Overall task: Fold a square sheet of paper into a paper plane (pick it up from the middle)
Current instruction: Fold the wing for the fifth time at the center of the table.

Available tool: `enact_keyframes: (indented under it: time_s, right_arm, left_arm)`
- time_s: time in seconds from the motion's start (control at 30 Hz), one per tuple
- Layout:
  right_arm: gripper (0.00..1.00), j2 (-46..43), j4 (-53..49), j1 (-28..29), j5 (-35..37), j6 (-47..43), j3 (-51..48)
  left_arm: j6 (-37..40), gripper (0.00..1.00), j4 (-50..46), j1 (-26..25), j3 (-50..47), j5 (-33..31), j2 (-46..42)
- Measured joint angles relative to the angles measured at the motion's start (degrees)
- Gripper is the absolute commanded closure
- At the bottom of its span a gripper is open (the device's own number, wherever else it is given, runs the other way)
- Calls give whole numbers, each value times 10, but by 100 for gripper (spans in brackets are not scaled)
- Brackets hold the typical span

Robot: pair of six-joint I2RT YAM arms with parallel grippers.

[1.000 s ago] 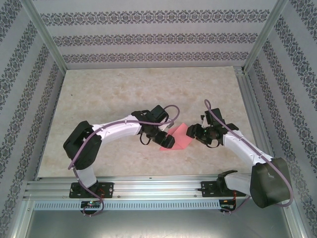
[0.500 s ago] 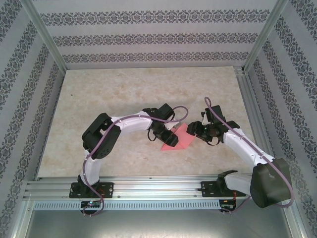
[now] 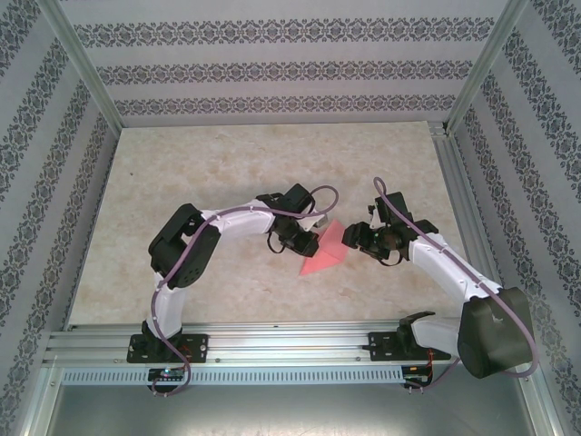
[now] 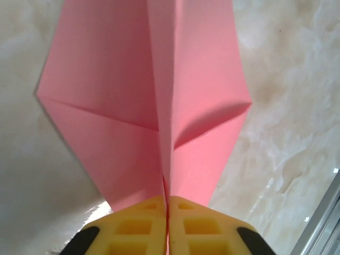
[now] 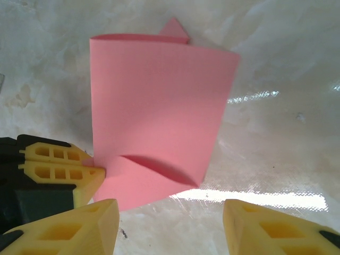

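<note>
**Left gripper pinches a half-made plane; wings not yet folded**

The left gripper (image 4: 167,212) is closed on the sheet of paper (image 4: 133,95). Its yellow pads (image 4: 133,228) meet on the centre crease at the near tip. The right wrist view shows the same pinch at the sheet's lower left corner. The right gripper (image 5: 167,223) hovers just beside the sheet with its jaws apart, holding nothing.

From above, the sheet of paper (image 3: 327,250) lies between the two grippers, about midway across the table (image 3: 227,154) and nearer its front edge than its back. Whether its far end rests on the table I cannot tell.

The lengthwise crease and two slanted corner folds are in, giving a kite outline. It is not yet a slim dart. I judge the task roughly half done, with the narrowing folds and the wings left.
</note>
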Motion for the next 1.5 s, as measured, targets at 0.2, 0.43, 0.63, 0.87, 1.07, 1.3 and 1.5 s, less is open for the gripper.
enact_keyframes:
  time_s: [0.2, 0.43, 0.63, 0.87, 1.07, 1.3, 1.5]
  right_arm:
    - [46, 2, 2, 0, -2, 0, 5]
    - [45, 37, 45, 7, -29, 14, 5]
    - [42, 80, 115, 28, -59, 44, 5]
    - [44, 127, 211, 40, -93, 92, 3]
    - [43, 173, 272, 54, -106, 123, 1]
    - [43, 221, 297, 86, -108, 138, 2]
    - [46, 248, 311, 101, -108, 143, 7]
  left_arm:
    - [-68, 98, 96, 41, -76, 65, -16]
    - [-200, 100, 250, 93, -188, 121, -76]
    - [-334, 100, 418, 97, -260, 141, -100]
    - [-442, 100, 539, 98, -321, 122, -103]
    - [-499, 100, 613, 98, -357, 104, -103]
    - [-523, 100, 643, 98, -385, 80, -103]
    - [-523, 98, 644, 98, -394, 65, -101]
